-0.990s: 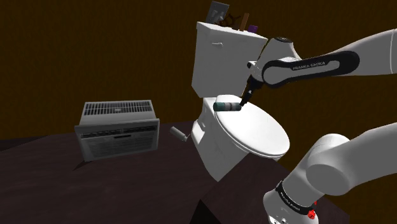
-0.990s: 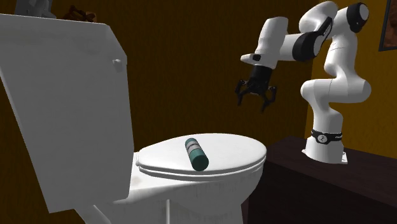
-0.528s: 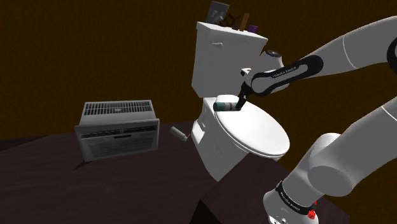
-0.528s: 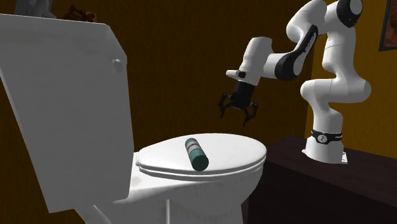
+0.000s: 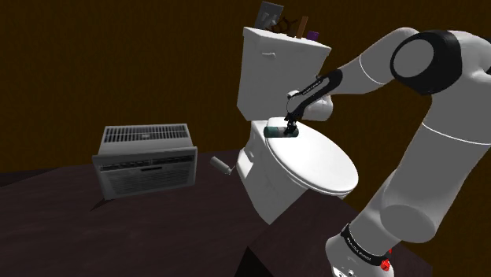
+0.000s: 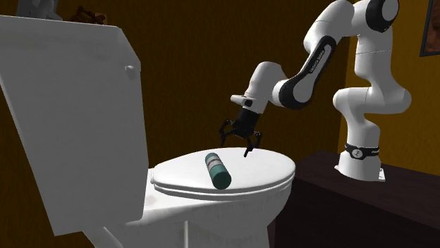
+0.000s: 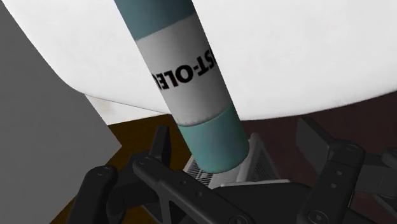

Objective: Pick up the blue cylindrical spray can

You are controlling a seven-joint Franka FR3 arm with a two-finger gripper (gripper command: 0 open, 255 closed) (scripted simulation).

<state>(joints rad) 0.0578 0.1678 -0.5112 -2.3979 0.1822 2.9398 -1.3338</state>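
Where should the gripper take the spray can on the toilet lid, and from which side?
Take the spray can across its white label band, mid-length, from above. It lies on its side on the flat toilet lid, so its rounded flanks are free for the open gripper to straddle.

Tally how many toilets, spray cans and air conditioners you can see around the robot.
Toilet: 1
Spray can: 1
Air conditioner: 1
Total: 3
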